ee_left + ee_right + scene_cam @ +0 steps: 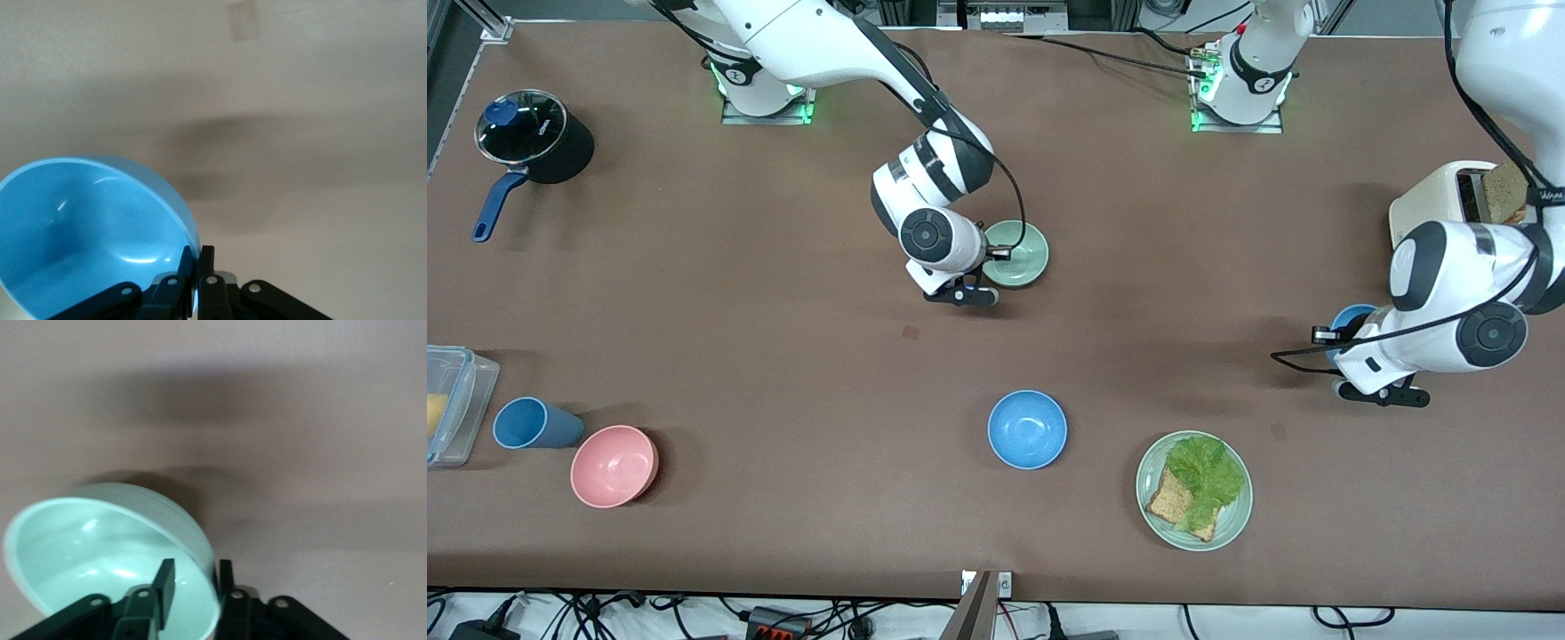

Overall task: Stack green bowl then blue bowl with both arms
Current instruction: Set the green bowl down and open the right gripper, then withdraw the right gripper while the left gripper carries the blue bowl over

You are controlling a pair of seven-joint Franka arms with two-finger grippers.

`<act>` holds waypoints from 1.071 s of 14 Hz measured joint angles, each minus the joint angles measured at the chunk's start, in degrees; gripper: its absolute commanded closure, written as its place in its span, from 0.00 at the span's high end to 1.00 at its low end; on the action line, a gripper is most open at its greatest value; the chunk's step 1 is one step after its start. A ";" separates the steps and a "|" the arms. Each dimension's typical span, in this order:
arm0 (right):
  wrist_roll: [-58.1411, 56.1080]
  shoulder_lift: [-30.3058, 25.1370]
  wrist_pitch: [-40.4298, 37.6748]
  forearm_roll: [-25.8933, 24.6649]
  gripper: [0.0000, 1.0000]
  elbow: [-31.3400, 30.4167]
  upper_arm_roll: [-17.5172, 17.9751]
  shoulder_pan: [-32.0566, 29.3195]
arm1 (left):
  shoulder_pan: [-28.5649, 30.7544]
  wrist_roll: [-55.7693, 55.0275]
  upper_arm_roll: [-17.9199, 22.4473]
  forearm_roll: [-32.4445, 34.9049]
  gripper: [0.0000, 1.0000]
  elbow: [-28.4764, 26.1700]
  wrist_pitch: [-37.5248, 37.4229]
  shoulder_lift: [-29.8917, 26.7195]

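The green bowl (1024,249) sits on the brown table near the middle. My right gripper (999,254) straddles its rim, open, one finger inside and one outside; the right wrist view shows the bowl (100,547) and the gripper (193,577) with a gap at the inner finger. My left gripper (1327,335) is shut on the rim of a blue bowl (1350,318) toward the left arm's end, mostly hidden under the arm; the left wrist view shows this bowl (87,233) pinched by the gripper (198,257). A second blue bowl (1027,429) stands free, nearer the front camera than the green bowl.
A green plate (1232,524) with lettuce and toast lies beside the free blue bowl. A pink bowl (615,465), a blue cup (534,423) and a clear container (449,404) are at the right arm's end. A black pot (534,138) and a toaster (1449,200) stand farther back.
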 measured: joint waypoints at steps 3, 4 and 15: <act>0.52 -4.34 -12.59 -0.52 1.00 8.85 -4.91 -0.26 | -0.06 -5.40 -4.28 -1.94 0.01 3.32 -5.83 -0.85; 0.52 -6.26 -17.35 -0.59 1.00 11.64 -7.65 -0.48 | -0.10 -7.68 -5.62 -3.46 0.01 4.38 -7.73 -0.93; -11.66 -13.38 -25.83 -0.98 1.00 18.91 -34.25 -1.69 | -8.61 -46.59 -21.34 -9.92 0.00 8.28 -8.92 -0.15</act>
